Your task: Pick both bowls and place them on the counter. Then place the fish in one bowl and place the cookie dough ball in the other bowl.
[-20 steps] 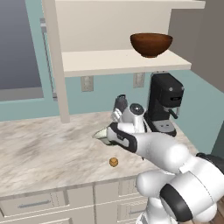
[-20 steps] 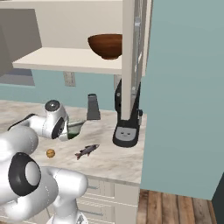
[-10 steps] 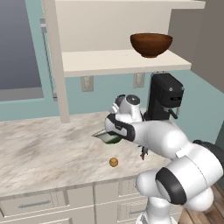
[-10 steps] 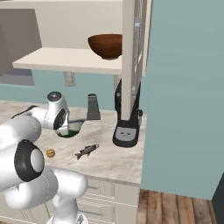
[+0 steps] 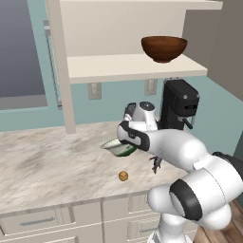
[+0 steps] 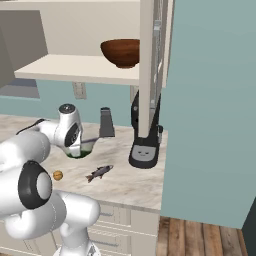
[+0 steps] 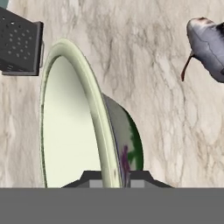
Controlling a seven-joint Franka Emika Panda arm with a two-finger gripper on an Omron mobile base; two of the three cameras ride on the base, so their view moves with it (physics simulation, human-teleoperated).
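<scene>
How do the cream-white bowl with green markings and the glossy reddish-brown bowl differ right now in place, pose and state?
The cream-white bowl with green markings sits low over the marbled counter, while the glossy reddish-brown bowl rests on the cream shelf board. The cream-white bowl is tilted, its rim pinched by the gripper; the reddish-brown bowl stands upright and untouched. Both are wide, round and empty as far as visible.

Fish [image 7: 209, 46] cut by hand view's right edge; head unseen.

Counter [image 5: 42, 166] carries dough ball [image 5: 123, 176] and fish [image 6: 99, 173] near the gripper [image 7: 112, 177] (coffee machine [image 5: 178, 104] beyond); shelf [image 5: 123, 66] bears brown bowl [image 5: 163, 48].
</scene>
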